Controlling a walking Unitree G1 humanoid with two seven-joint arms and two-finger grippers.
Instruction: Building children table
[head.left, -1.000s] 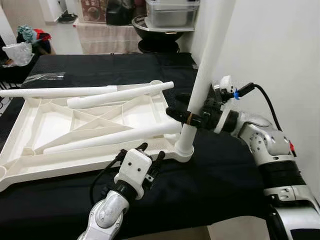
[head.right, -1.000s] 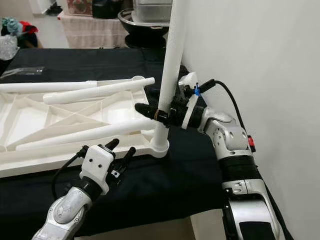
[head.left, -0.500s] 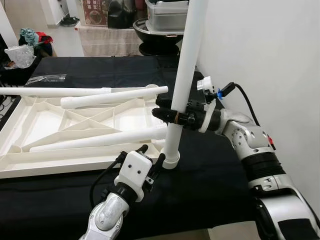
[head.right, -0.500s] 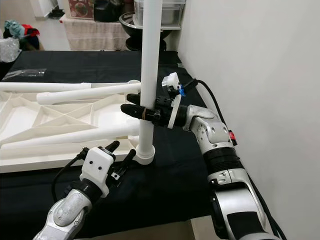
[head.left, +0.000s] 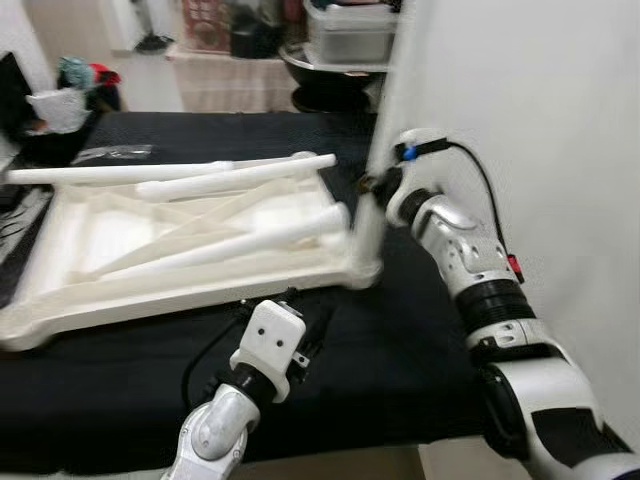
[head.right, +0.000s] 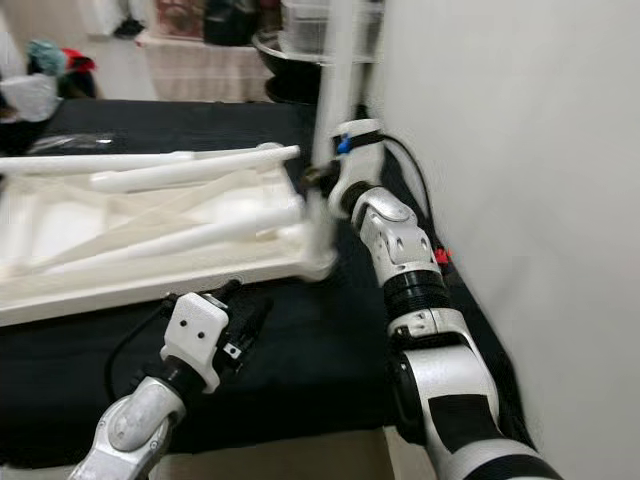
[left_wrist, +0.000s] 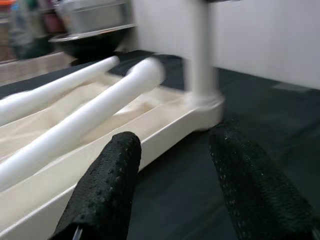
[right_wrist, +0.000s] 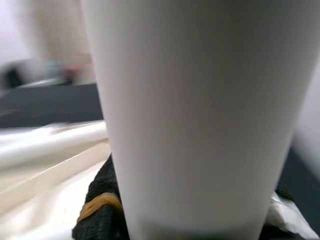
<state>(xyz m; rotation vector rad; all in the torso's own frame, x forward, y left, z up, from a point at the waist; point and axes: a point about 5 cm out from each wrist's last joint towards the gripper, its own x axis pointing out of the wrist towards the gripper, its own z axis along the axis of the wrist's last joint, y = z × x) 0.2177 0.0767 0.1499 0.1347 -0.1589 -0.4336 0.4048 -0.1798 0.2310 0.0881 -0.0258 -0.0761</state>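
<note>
black cloth (head.left: 420, 350) on table | white wall (head.left: 540, 120) | right hand (head.right: 318, 180) clamped on leg (head.right: 335, 110) | left hand (left_wrist: 175, 165) apart

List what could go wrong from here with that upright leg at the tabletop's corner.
1. The right pincer grips the upright leg low down, so the tall part above could lever out of the corner socket.
2. Three loose legs lie on the upturned tabletop; a jolt could roll them off.
3. The open left pincer hangs apart from the tabletop's edge, so nothing steadies it.
</note>
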